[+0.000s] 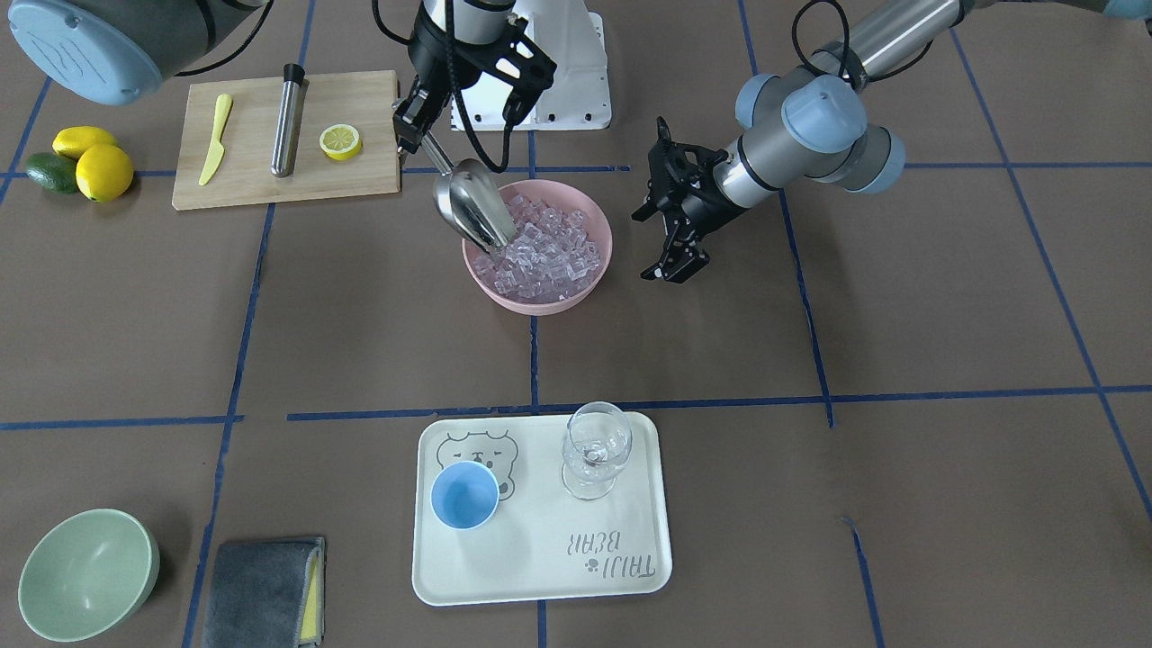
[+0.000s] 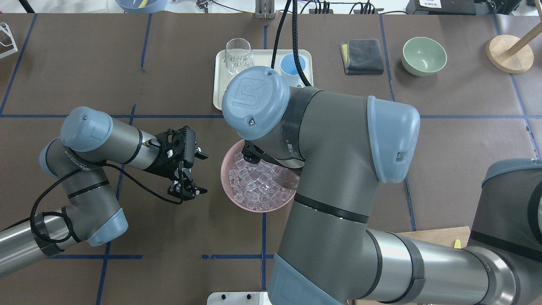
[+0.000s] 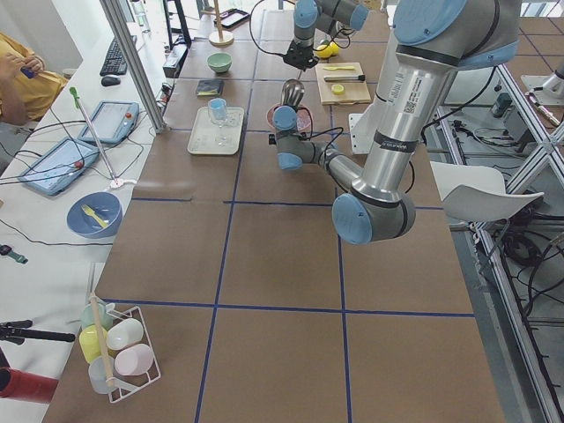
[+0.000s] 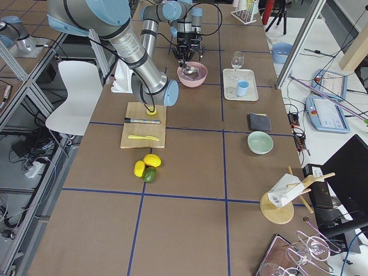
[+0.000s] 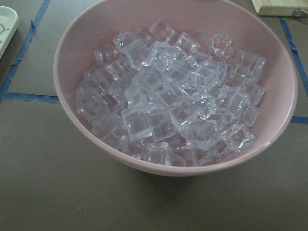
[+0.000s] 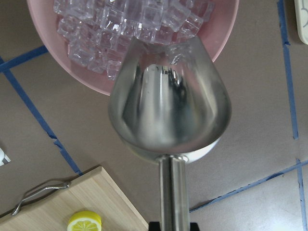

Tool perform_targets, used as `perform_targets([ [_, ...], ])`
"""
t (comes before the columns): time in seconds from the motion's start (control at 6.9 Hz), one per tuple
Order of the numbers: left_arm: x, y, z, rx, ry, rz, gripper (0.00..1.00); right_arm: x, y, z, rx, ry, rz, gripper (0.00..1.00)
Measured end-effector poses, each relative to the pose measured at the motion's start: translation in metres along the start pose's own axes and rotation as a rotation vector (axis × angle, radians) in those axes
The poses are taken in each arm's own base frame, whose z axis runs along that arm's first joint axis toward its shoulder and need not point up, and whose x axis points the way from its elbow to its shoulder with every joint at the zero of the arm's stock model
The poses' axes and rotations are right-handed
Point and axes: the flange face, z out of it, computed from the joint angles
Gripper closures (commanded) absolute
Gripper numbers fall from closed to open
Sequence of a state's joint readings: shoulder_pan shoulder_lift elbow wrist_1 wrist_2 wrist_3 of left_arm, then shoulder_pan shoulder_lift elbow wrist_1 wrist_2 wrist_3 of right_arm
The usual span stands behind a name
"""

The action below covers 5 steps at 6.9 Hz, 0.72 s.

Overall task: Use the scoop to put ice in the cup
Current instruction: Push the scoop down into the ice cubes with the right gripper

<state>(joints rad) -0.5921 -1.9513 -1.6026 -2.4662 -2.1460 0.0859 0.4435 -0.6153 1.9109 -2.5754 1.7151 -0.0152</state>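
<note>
In the front-facing view, two lemons (image 1: 103, 171) and an avocado (image 1: 51, 171) lie touching at the far left. Nearer the camera, a pale green bowl (image 1: 87, 574) sits beside a folded grey cloth (image 1: 261, 589) with a yellow edge.

Next comes a wooden cutting board (image 1: 252, 184). It carries a yellow plastic knife (image 1: 215, 139), a steel cylinder with a black cap (image 1: 289, 121) and a half lemon (image 1: 340, 141), all apart from one another.

Just past the board's right edge, the right gripper (image 1: 409, 126) is clamped on the thin rod handle of the scoop (image 1: 472, 211). The scoop slants downward. Its front lip hangs above the ice (image 1: 549, 256) on the board side of the pink bowl (image 1: 540, 306). The right wrist view shows the trough bare and shiny, with its lip above the cubes.

The cream tray (image 1: 540, 558) lies well apart from the bowl, towards the camera, with a blue tape line between them. The light-blue cup (image 1: 464, 495) stands upright on the tray's bear drawing and shows its blue inside. A clear wine glass (image 1: 596, 450) stands near it on the right, not touching.

To the right of the bowl, the left gripper (image 1: 675, 268) hangs above the table with its fingers parted and nothing between them, near the rim but apart from it.

In the overhead view, the right arm's bulk hides the scoop and covers part of the bowl and tray.
</note>
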Motion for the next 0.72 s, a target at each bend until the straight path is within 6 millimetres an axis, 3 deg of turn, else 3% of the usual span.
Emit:
perform_targets([
  [0.43,0.000,-0.001,-0.001,0.003,0.000,0.002,0.00,-0.023,-0.014,0.014,-0.013,-0.010,-0.046,1.00],
  [0.72,0.001,-0.004,-0.004,0.009,-0.002,0.004,0.00,-0.026,-0.020,0.028,0.016,-0.015,-0.053,1.00],
])
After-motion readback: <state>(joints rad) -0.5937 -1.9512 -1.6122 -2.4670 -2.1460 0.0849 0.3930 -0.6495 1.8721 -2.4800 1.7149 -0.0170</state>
